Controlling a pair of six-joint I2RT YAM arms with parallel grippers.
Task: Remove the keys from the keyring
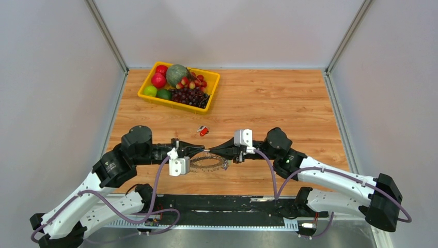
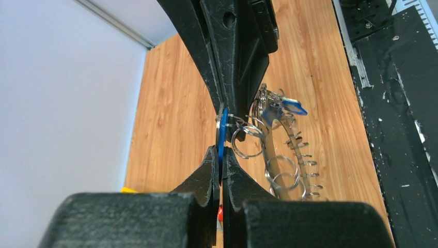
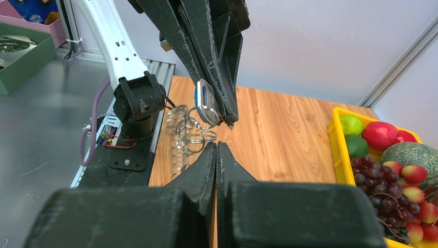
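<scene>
The keyring [image 1: 209, 164] is a floppy silvery loop hanging in the air below both grippers. It also shows in the left wrist view [image 2: 295, 155] and the right wrist view [image 3: 181, 139]. My left gripper [image 2: 222, 150] is shut on a blue-headed key [image 2: 221, 132], edge-on between its pads. My right gripper [image 3: 216, 145] is shut, with its tips at the small split rings [image 3: 200, 135] by that key; it seems to pinch one. The two grippers meet tip to tip [image 1: 206, 151]. A second blue key [image 2: 290, 107] hangs on the loop. A red-headed key [image 1: 204, 131] lies loose on the table.
A yellow tray [image 1: 147, 82] of fruit stands at the back left and also shows in the right wrist view [image 3: 338, 150]. Grey walls close in the table on three sides. The black base plate [image 1: 227, 202] runs along the near edge.
</scene>
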